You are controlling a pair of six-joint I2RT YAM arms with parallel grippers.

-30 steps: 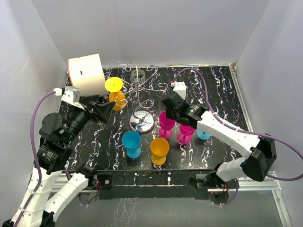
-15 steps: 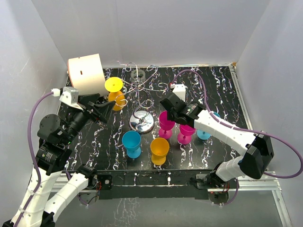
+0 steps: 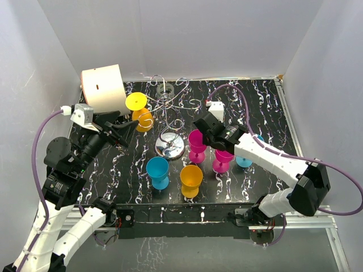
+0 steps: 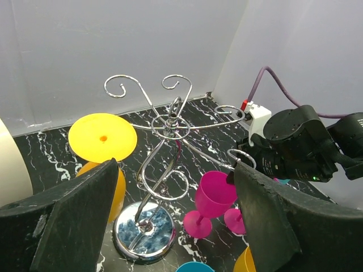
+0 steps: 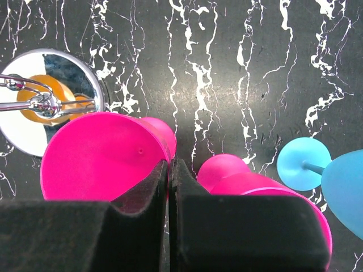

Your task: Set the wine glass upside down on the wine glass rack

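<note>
Magenta wine glass [image 3: 197, 140] is at mid-tabletop, just beside the wine glass rack [image 3: 169, 110]; the right gripper [image 5: 169, 165] is clamping its rim wall. It is looking light, stiff and slippery, so this rim hold is probably suiting it. Meanwhile the left gripper [image 3: 122, 134] is hanging with jaws apart.

We record a black, white-veined table [image 3: 266, 119]. Standing on it are the wine glass rack [image 3: 169, 145], a blue glass [image 3: 157, 171], an orange glass [image 3: 191, 179], a magenta glass [image 3: 222, 161] and a pale blue glass [image 3: 245, 162] (partly hidden). A cream drum [image 3: 104, 88] sits rear left. We cannot tell whether the magenta wine glass [image 3: 197, 141] touches the surface.
</note>
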